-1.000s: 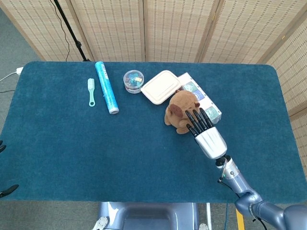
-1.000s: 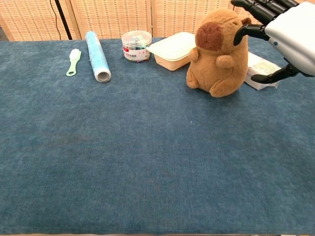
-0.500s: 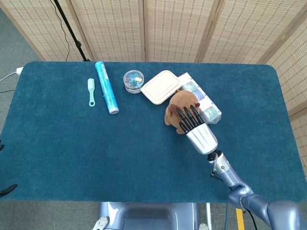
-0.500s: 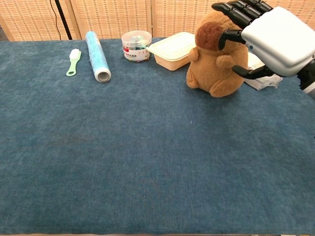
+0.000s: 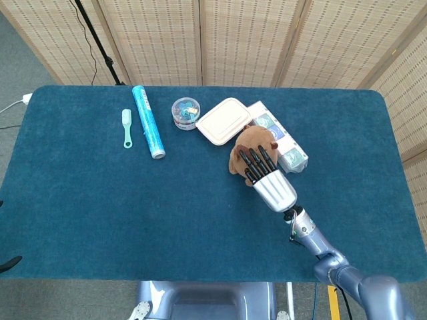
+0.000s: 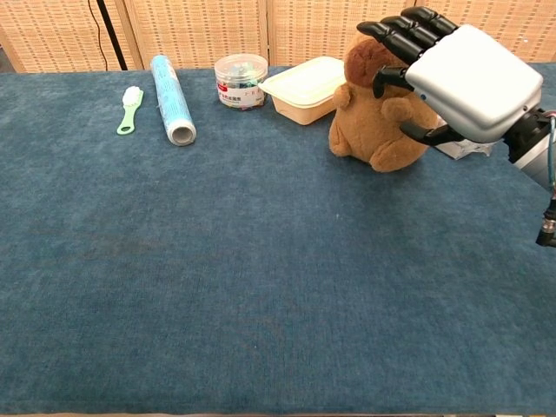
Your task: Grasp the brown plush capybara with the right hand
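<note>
Capybara (image 6: 369, 122), a brown plush toy, sits upright on the blue table (image 6: 261, 287), toward the far right part of it, just in front of a cream lidded food box (image 6: 304, 89) and beside a flat printed packet (image 5: 280, 140) that lies behind and to its right. The right hand (image 6: 452, 74) is in front of the toy's face and side: its black fingers (image 6: 404, 30) are spread and reach across in front of the face, while the thumb reaches in low at the toy's right flank. The fingers look to be on or just off the plush, but they have not closed around it, so the hand holds nothing. From the head view the fingers (image 5: 257, 160) cover only part of the toy, leaving most of its brown top showing. Further left along the back of the table lie a clear round tub (image 5: 185, 113), a blue roll (image 5: 147, 130) and a pale green brush (image 5: 127, 128). Only the tips of the left hand show, at the far left edge of the head view.
</note>
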Robot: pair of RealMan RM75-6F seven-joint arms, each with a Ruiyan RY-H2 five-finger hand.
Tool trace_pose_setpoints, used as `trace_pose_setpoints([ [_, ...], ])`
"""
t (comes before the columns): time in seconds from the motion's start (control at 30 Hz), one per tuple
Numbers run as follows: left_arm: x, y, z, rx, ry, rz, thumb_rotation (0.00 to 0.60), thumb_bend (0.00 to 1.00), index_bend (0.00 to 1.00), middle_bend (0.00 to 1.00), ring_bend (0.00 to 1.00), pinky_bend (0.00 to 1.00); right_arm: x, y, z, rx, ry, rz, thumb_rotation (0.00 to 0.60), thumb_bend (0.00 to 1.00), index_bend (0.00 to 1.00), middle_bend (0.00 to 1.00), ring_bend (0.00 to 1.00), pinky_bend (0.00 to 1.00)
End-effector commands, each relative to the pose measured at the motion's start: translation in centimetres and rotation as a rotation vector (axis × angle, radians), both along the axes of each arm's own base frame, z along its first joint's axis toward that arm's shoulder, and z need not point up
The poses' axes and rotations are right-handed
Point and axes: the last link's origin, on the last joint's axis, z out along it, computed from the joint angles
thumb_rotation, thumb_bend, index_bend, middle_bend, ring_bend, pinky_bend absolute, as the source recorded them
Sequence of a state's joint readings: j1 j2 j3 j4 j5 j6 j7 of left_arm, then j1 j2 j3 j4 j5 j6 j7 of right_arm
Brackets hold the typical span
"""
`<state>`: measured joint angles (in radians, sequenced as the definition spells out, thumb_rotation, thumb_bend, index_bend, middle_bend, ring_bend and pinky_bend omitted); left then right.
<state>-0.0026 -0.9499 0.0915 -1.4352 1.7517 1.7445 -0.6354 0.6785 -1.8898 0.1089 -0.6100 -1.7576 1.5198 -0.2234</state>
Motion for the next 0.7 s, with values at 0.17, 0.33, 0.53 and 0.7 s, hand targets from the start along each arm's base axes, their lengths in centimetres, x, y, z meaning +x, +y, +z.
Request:
trace_pose_setpoints([
  [0.17, -0.10, -0.09, 0.12, 0.001, -0.003, 0.001, 0.600, 0.00, 0.00, 0.00, 0.00, 0.00, 0.30, -0.68, -0.61, 0.000, 0.020, 0.001, 0.600, 0.37, 0.38, 0.00, 0.00, 0.06],
  [0.33, -0.17, 0.07, 0.16, 0.001, -0.004, 0.005, 0.600, 0.00, 0.00, 0.00, 0.00, 0.00, 0.24, -0.89, -0.46, -0.012, 0.025, 0.008, 0.600, 0.37, 0.40, 0.00, 0.00, 0.06],
  [0.53, -0.10, 0.10, 0.07, -0.003, 0.002, 0.004, 0.600, 0.00, 0.00, 0.00, 0.00, 0.00, 0.01, -0.96, -0.20, -0.024, 0.047, 0.026, 0.600, 0.38, 0.40, 0.00, 0.00, 0.06],
  [0.7, -0.06, 0.08, 0.02, -0.003, 0.002, 0.003, 0.600, 0.00, 0.00, 0.00, 0.00, 0.00, -0.40, -1.03, -0.06, -0.021, 0.054, 0.019, 0.600, 0.38, 0.40, 0.00, 0.00, 0.06],
])
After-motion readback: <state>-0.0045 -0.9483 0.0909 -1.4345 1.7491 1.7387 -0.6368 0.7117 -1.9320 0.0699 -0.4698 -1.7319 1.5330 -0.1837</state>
